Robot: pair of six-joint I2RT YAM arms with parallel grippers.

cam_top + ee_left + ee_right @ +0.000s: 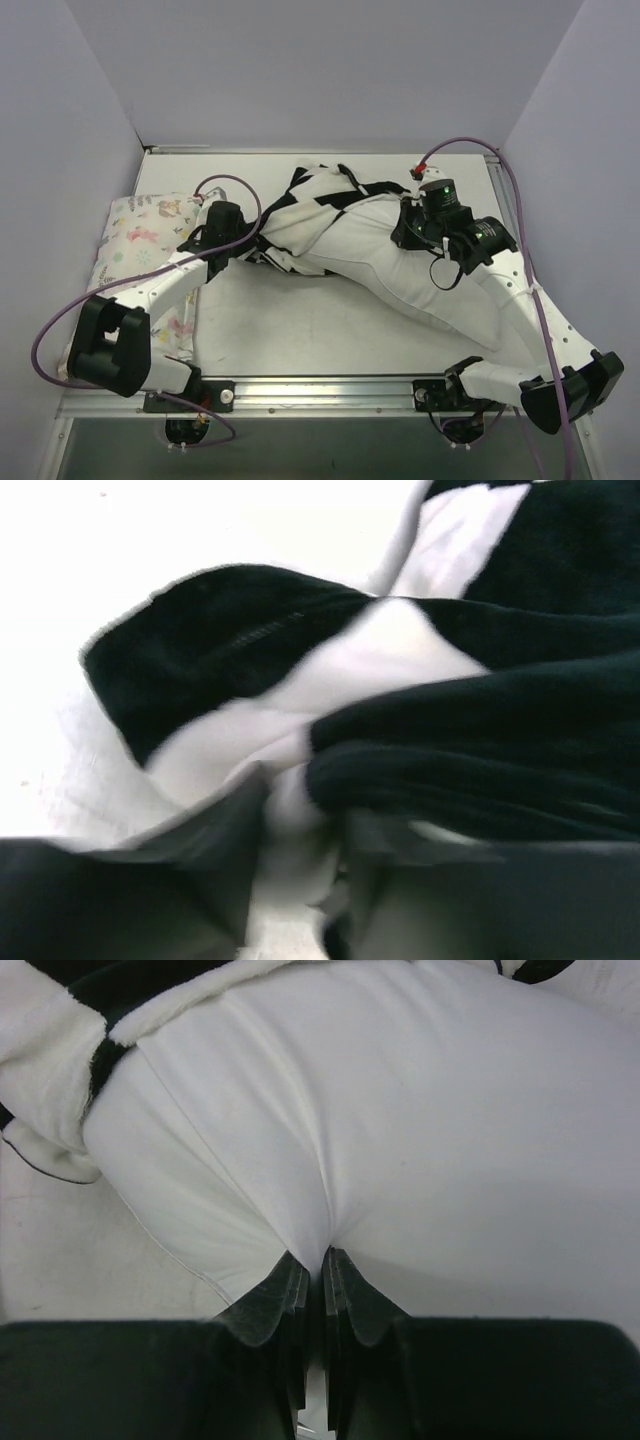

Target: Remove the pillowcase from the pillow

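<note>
Right gripper (322, 1260): jaws clenched on a pinched fold of the white pillow (420, 1110). Left gripper (300, 820): jaws partly open and opening, around checkered pillowcase (230, 640) fabric. Pillowcase bunched over the pillow's far end on the tabletop (300, 330).

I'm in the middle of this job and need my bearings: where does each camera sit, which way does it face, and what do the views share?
Top external: above and behind the bases, looking down at the table; both arms show, with the pillow and pillowcase between them.
Left wrist: on the left arm, facing along its fingers; the left gripper is opening around pillowcase.
Right wrist: on the right arm, facing along its fingers; the right gripper pinches pillow.
Shared: the pillowcase appears in all three views.
</note>
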